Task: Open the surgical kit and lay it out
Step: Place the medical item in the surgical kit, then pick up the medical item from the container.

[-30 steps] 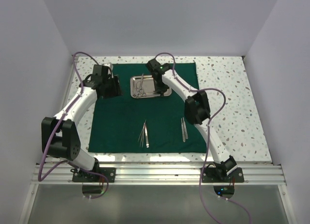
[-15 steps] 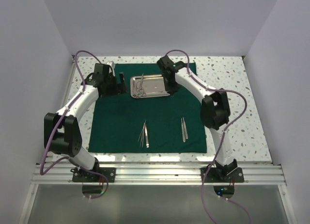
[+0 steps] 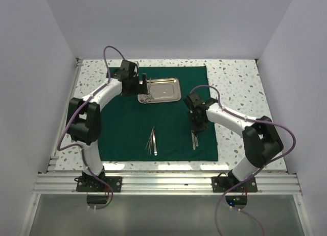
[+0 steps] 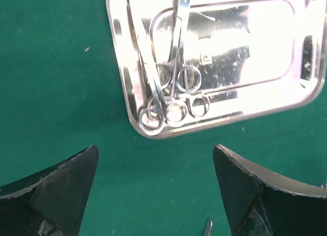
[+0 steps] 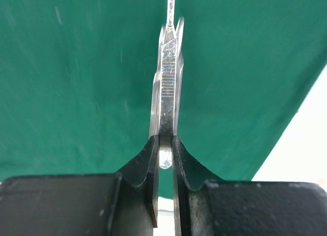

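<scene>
Cloth first: the dark green cloth (image 3: 122, 128) lies spread flat on the speckled desk (image 3: 240, 83), with the steel tray (image 3: 171, 83) near its far edge and the ring-handled instruments (image 4: 171, 93) bunched at the tray's left end. The left gripper (image 4: 155, 157) hovers just short of those rings with its fingers spread wide, holding nothing. The right gripper (image 5: 164, 144) is pressed together on the rear end of a scalpel handle on the cloth's right side (whether it is lifted or resting on the fabric is hard to say from the wrist view). The tweezers (image 3: 152, 141) lie loose near the cloth's middle. For the left arm's pick, I would come down over the shanks just above the rings, single out one instrument rather than the tangle, and lift straight up so the tray does not slide. The right arm should set its handle down parallel to the others.
</scene>
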`<action>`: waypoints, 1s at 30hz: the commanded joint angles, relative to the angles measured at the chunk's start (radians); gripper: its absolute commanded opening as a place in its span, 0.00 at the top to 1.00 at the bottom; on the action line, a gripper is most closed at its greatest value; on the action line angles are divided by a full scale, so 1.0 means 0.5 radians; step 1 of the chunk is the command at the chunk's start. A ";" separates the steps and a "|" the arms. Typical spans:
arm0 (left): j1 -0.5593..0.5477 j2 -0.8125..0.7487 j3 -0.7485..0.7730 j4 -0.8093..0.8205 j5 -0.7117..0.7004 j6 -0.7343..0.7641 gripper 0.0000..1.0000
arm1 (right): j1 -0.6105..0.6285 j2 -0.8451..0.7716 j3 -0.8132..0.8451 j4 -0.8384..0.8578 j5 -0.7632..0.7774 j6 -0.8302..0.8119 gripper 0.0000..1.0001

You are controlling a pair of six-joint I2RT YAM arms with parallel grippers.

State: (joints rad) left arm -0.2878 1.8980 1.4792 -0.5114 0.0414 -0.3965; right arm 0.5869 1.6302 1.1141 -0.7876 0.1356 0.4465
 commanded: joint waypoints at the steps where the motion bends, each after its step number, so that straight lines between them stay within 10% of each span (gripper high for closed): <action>1: -0.001 0.115 0.229 -0.057 -0.077 0.051 0.02 | 0.066 -0.226 -0.178 0.139 -0.158 0.076 1.00; 7: -0.013 0.330 0.560 -0.149 -0.138 0.060 0.01 | 0.072 -0.373 -0.412 0.173 -0.222 0.089 1.00; 11: -0.035 0.425 0.671 -0.168 -0.166 0.060 0.02 | 0.075 -0.426 -0.363 0.042 -0.201 0.049 0.28; 13: -0.047 0.465 0.696 -0.171 -0.175 0.063 0.02 | 0.075 -0.508 -0.311 -0.060 -0.158 0.021 0.19; 30: -0.225 0.517 0.484 -0.063 -0.411 -0.035 0.37 | 0.069 -0.573 0.113 -0.410 -0.007 -0.172 0.18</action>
State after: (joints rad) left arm -0.4072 2.1479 1.7218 -0.5659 -0.1154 -0.3904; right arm 0.6228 1.3369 1.1248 -0.9413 0.1146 0.3981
